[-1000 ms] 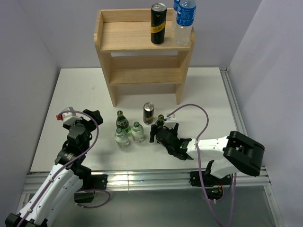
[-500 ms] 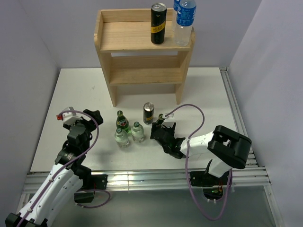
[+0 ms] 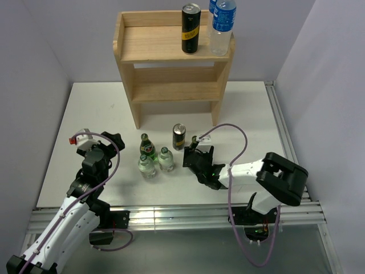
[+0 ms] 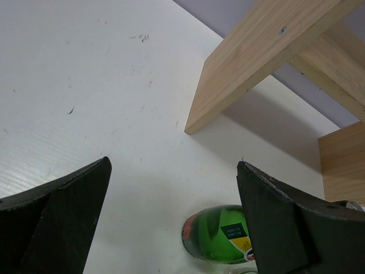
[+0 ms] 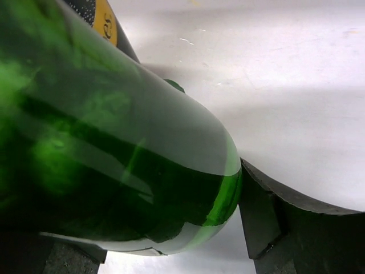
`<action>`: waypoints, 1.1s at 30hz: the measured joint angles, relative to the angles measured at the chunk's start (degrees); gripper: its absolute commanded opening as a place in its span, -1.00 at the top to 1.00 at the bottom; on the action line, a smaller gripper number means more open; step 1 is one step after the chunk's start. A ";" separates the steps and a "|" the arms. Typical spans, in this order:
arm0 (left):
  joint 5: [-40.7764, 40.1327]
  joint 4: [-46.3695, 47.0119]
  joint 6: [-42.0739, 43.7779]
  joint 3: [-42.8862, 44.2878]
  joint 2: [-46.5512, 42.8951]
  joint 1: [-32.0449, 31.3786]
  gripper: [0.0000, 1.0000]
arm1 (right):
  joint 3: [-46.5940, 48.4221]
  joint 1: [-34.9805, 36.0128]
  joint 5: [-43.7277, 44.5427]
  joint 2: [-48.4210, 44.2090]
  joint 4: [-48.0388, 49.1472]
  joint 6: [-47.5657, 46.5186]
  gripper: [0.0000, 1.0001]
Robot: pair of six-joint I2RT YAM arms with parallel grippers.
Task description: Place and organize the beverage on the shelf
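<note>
On white table (image 3: 245,114) before shelf (image 3: 171,63), grey walls (image 3: 34,45) | left claw (image 4: 172,165) wide | right claw (image 3: 193,153) grips green bottle (image 5: 114,142)

A white surface (image 3: 85,114), matte and finely ribbed, carries a few faint dark scuffs (image 4: 141,37) in its far-left part. Aluminium rails (image 3: 171,212) run along its near edge, and another rail (image 3: 283,131) lines its right side. Pale grey-lilac walls (image 3: 34,51) close it in at the left, far and right. A grey floor (image 3: 188,251) shows below the near rails.
</note>
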 measured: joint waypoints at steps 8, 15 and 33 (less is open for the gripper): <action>0.00 -0.07 0.00 0.00 -0.15 0.00 -0.99 | 5.90 -0.09 1.60 -15.91 -15.50 -2.51 1.00; 0.00 -0.11 0.00 0.00 -0.79 0.00 -0.99 | 19.89 -1.09 2.45 -19.89 -19.87 -9.94 1.00; 0.00 -0.26 0.00 0.00 -2.38 0.00 -0.99 | 43.60 -20.17 -6.62 -2.16 -26.23 -20.31 1.00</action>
